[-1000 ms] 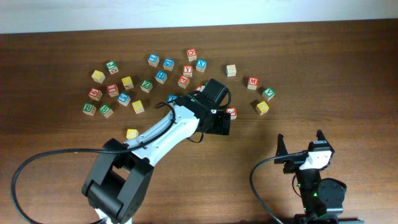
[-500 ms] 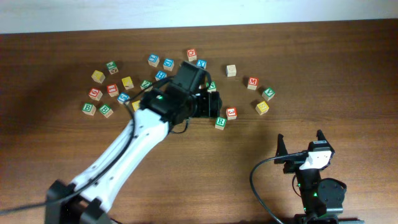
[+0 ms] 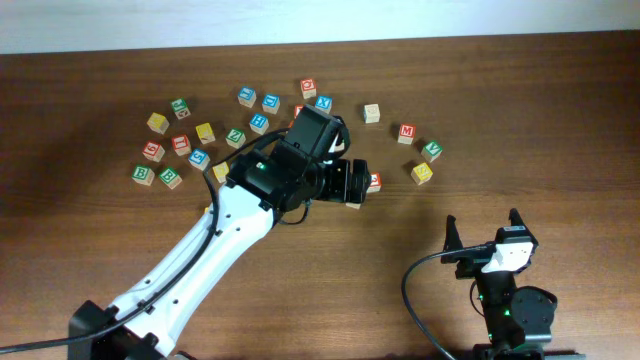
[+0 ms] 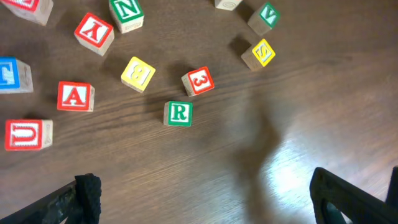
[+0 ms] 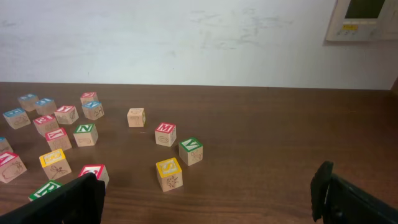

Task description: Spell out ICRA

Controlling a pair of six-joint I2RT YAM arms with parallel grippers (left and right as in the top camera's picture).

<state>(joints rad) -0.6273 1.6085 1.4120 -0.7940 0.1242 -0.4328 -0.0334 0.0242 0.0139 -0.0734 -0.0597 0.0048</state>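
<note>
Lettered wooden blocks lie scattered over the brown table's far half. My left gripper [image 3: 350, 185] is open and empty, and hovers above them. Its wrist view [image 4: 205, 205] shows a green R block [image 4: 178, 114] straight ahead of the fingers, a red 3 block [image 4: 198, 81] just beyond it and a red A block [image 4: 75, 96] to the left. From overhead the R block [image 3: 353, 204] is mostly covered by the gripper. I cannot pick out an I or a C block. My right gripper [image 3: 483, 232] is open and empty at the front right, also in its wrist view [image 5: 208, 193].
Around the R block lie a yellow B [image 4: 138, 73], a red U [image 4: 28, 134], a red Y [image 4: 94, 33], a yellow S [image 4: 258, 53] and a green V [image 4: 264, 17]. A red M block [image 3: 406, 131] sits at the cluster's right. A white wall stands behind the table.
The left arm rose. Its gripper went back over the cluster, then came forward again over the R block, which now is mostly covered. The right arm has not moved.
</note>
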